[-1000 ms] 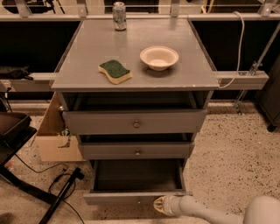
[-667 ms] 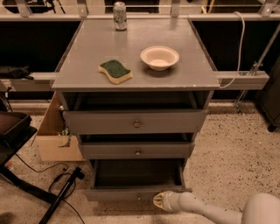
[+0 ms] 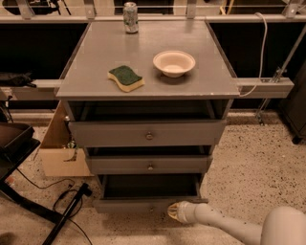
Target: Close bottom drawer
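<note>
The grey cabinet has three drawers, all pulled out a little. The bottom drawer (image 3: 143,205) is the lowest and slimmest, with its dark inside showing above its front and a small knob (image 3: 151,208) barely visible. My gripper (image 3: 173,212) is at the end of the white arm reaching in from the lower right. It rests against the right part of the bottom drawer's front, just right of the knob.
A cabinet top (image 3: 95,52) holds a can (image 3: 130,10), a white bowl (image 3: 174,62) and a green-and-yellow sponge (image 3: 125,78). A cardboard box (image 3: 60,153) and cables (image 3: 67,201) lie on the floor at left, beside a dark chair base (image 3: 14,148).
The bottom drawer has slid inward; less of its inside shows. My gripper has moved with the drawer front toward the cabinet.
</note>
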`<state>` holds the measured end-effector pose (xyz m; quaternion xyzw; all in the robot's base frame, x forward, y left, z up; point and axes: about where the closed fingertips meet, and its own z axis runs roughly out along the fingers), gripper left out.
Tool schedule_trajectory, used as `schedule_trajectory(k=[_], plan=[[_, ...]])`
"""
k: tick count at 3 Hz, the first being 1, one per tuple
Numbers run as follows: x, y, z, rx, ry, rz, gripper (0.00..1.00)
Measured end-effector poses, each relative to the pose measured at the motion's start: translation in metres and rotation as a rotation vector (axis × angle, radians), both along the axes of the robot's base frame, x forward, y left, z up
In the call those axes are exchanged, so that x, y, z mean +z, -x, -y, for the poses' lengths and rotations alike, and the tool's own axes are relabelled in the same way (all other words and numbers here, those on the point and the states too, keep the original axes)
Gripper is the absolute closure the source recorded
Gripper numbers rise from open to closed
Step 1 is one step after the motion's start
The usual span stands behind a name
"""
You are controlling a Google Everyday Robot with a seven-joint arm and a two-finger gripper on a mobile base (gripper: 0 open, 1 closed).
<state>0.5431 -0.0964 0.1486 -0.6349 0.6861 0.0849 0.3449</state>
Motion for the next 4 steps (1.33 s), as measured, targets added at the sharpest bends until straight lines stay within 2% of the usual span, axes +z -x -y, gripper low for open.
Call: schedule_trajectory(k=[1, 2, 3, 4], plan=[[0.013, -0.026, 0.000, -0.022, 0.004, 0.032, 1.00], [0.021, -0.043, 0.003, -0.053, 0.014, 0.040, 0.82], [0.020, -0.043, 0.003, -0.056, 0.013, 0.038, 0.59], [0.020, -0.043, 0.003, -0.055, 0.013, 0.038, 0.28]])
